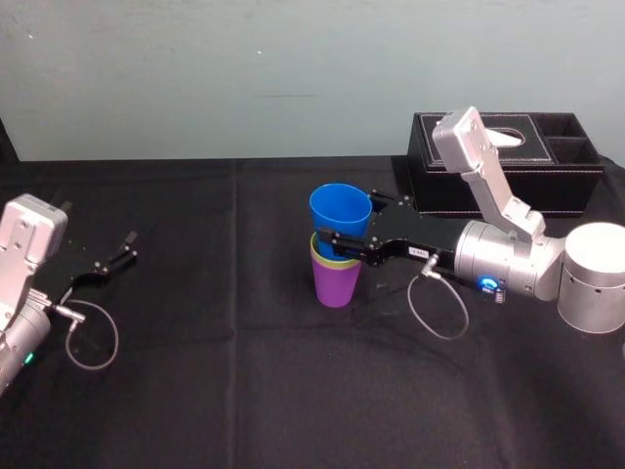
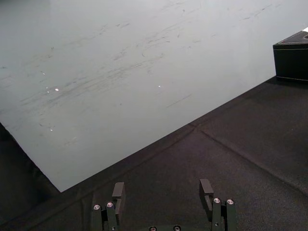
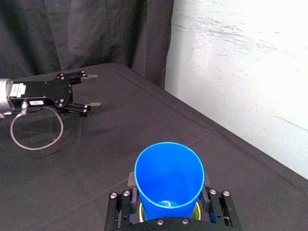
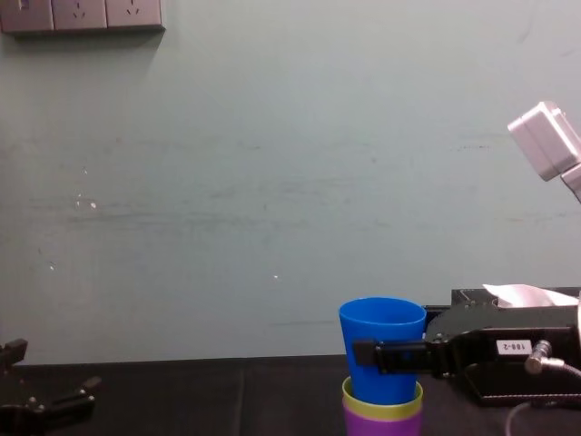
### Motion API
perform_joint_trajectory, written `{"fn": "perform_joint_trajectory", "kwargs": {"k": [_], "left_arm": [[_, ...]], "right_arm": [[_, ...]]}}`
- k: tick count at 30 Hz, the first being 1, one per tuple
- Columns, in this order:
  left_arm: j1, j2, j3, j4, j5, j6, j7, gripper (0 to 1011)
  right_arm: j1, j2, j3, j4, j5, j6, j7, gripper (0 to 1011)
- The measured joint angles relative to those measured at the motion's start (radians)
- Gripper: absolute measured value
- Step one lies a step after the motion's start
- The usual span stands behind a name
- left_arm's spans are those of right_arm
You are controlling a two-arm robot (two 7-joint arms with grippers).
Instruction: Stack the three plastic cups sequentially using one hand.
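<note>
**A:** The right claw [image 1: 350,223] is pinching the blue cup [image 1: 340,208], one finger on each outer side of it, just right of centre in the head view.

**B:** And where does that cup sit?

**A:** Its base is down inside the yellow-green cup [image 1: 330,262], which is nested in the purple cup [image 1: 337,285]. The purple one stands upright on the black table [image 1: 244,391]. From the chest camera, low and right of centre, the yellow-green cup [image 4: 381,401] shows just a thin band above the purple cup [image 4: 381,425]. The blue cup [image 4: 381,322] rises well above both.

**B:** So how far along is it?

**A:** Nearly finished, I'd judge. All three share one column, but the blue one looks not fully seated and is not yet released. What's left is to settle it, let go and back away.

**B:** Anything else nearby?

**A:** The tissue box [image 1: 547,176] is at the upper right, behind the arm. The left claw [image 1: 127,244] rests at the far left, fingers spread, holding nothing.
</note>
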Motion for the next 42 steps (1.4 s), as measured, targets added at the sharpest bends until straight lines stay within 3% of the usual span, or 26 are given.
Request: {"fn": "perform_joint_trajectory", "kwargs": {"k": [18,28,42], "left_arm": [[0.0,0.0,0.0,0.0,0.0,0.0,0.0,1010],[0.0,0.0,0.0,0.0,0.0,0.0,0.0,1010],[0.0,0.0,0.0,0.0,0.0,0.0,0.0,1010]], "right_arm": [[-0.001,-0.003,-0.002,0.009,0.0,-0.002,0.007,735],[-0.001,-0.002,-0.001,0.008,0.0,-0.002,0.007,994],[-0.001,-0.002,-0.001,0.007,0.0,-0.002,0.007,1003]]}}
